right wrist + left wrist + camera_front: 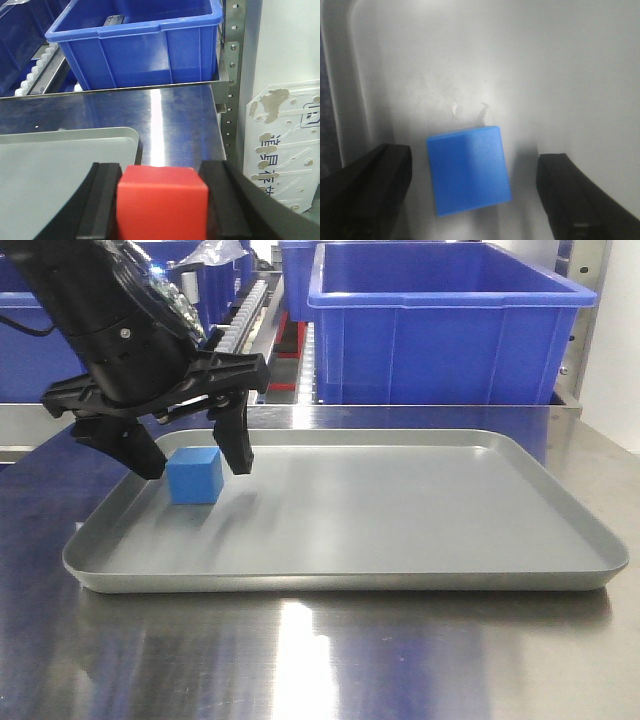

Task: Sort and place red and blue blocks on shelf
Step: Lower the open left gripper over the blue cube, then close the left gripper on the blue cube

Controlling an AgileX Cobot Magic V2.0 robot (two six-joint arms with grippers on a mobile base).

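Observation:
The blue block (195, 476) lies in the far left part of the grey tray (400, 575). My left gripper (194, 464) hangs open just above it, one black finger on each side, touching nothing. In the left wrist view the blue block (469, 170) sits between the spread fingers (375, 190), with gaps on both sides. The red block (161, 202) is clamped between my right gripper's (161, 197) black fingers (102, 200), held above the steel tabletop (175, 115) near the tray's corner (75, 137). The shelf (232, 60) stands behind. The right gripper is outside the front view.
A large blue bin (440, 330) sits on the shelf tier straight behind the tray, and more bins stand at the left (30, 350). Roller tracks (245, 305) run between them. A white printed sheet (285, 145) hangs right of the shelf upright.

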